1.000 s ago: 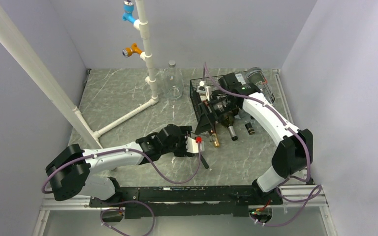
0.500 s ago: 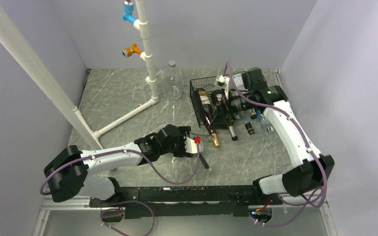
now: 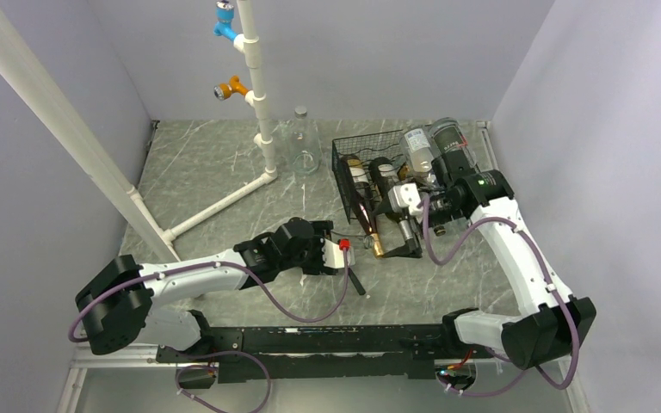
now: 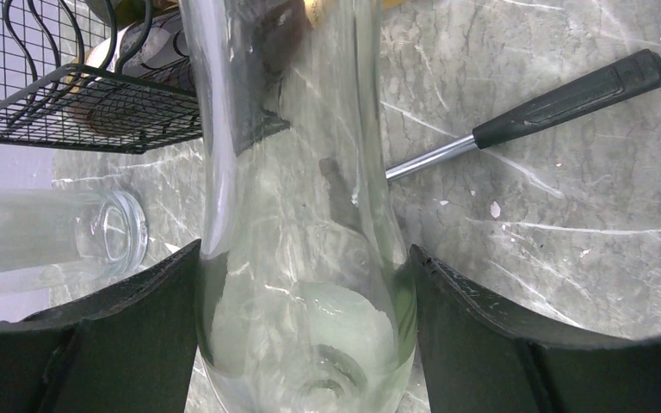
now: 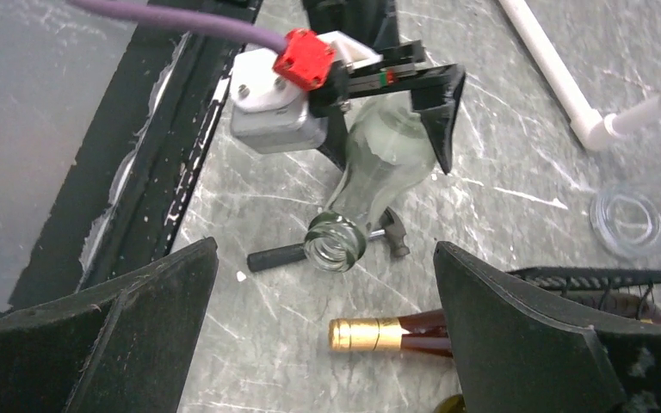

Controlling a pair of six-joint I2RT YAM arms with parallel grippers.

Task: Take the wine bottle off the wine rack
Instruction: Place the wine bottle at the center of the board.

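glass bottle (image 4: 293, 172) sits clamped in left gripper (image 4: 303, 254); right gripper (image 5: 325, 248) gapes empty, seemingly near the wine rack (image 3: 370, 142).

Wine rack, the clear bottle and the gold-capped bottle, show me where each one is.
wine rack (image 4: 60, 107), left wrist view, wire mesh panel.
clear bottle (image 5: 377, 168), right wrist view, glass shoulder.
gold-capped bottle (image 5: 364, 333), right wrist view, gold foil top.

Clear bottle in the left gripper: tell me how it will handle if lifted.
The clear bottle is glass and looks empty, so it is probably light but fragile. Its smooth, curved wall sits between the left gripper's flat fingers, so it may slip or twist. Set down on its side, the round body would likely roll.
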